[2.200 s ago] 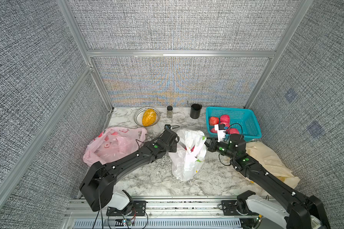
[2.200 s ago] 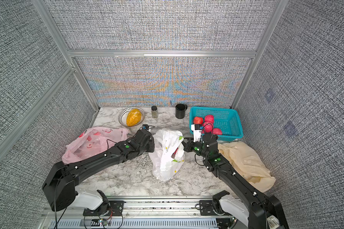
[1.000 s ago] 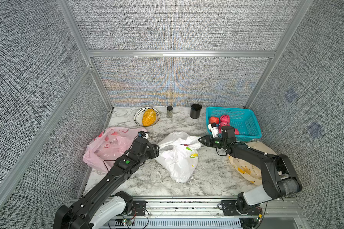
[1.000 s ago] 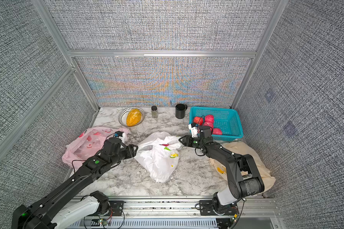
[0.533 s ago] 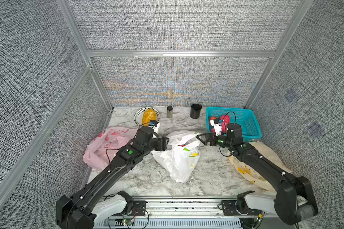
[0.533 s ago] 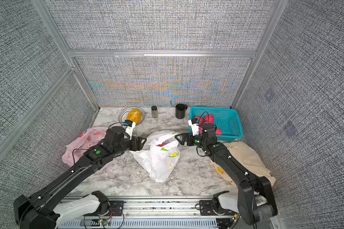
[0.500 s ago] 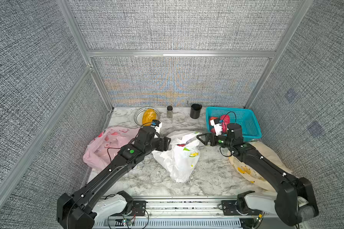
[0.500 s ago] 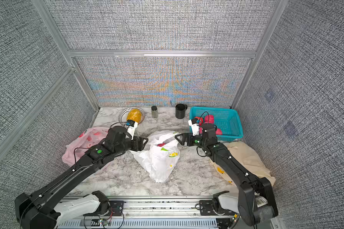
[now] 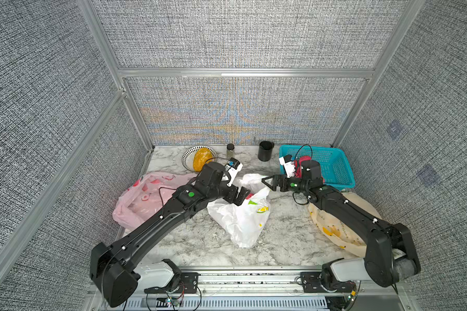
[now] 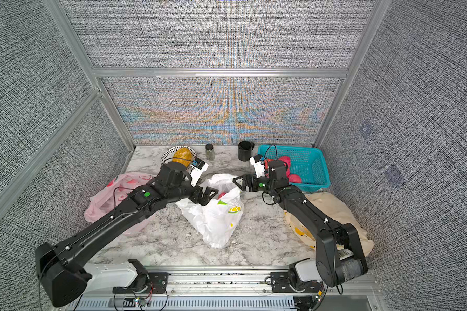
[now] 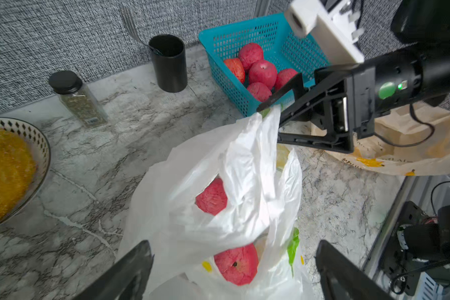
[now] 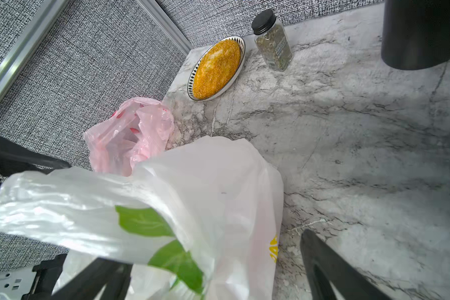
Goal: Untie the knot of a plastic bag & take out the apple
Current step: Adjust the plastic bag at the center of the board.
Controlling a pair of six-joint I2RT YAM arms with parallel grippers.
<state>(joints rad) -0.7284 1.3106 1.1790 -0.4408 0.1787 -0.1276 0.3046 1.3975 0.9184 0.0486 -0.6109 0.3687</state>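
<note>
Glossy crinkled white plastic bag, polished marble-look tabletop, perforated teal plastic basket

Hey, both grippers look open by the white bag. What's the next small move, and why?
Probably lower the left gripper into the mouth of the white bag, toward the upper apple. The knot looks undone, the bag gapes, that apple lies uncovered, and the left gripper sits open right above it. The right gripper is open too, at the bag's far edge.
</note>
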